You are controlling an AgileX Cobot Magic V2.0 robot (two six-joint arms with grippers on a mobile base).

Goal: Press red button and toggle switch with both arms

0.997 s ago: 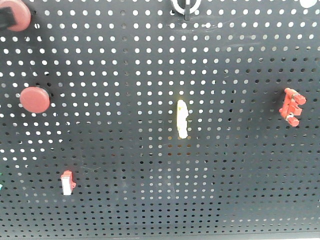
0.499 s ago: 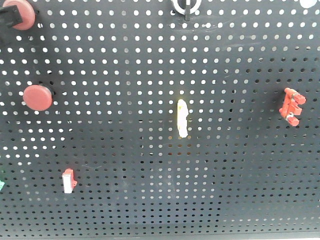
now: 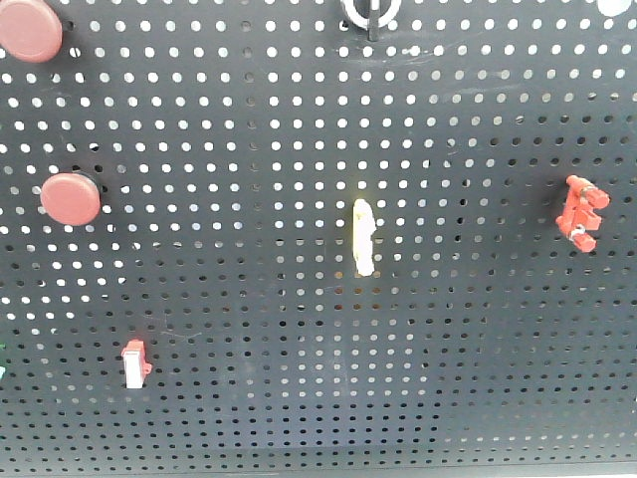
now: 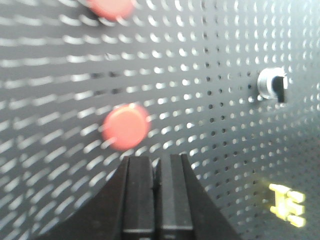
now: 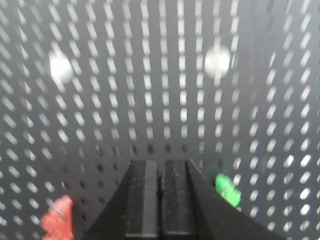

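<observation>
Two round red buttons sit on the black pegboard, one at the top left and one below it. The toggle switch, a black lever in a silver ring, is cut by the top edge. No gripper shows in the front view. In the left wrist view my left gripper is shut and empty, its tips just below a blurred red button and apart from it. A second red button is higher up and the toggle switch is at the right. My right gripper is shut and faces bare pegboard; no toggle switch shows there.
A pale yellow oblong switch is mid-board, a red comb-shaped piece at the right and a small red-and-white rocker at the lower left. The right wrist view shows a red piece and a green piece beside the fingers.
A black gripper that covered the left side of the top-left red button has drawn back out of the front view. That button now shows whole.
</observation>
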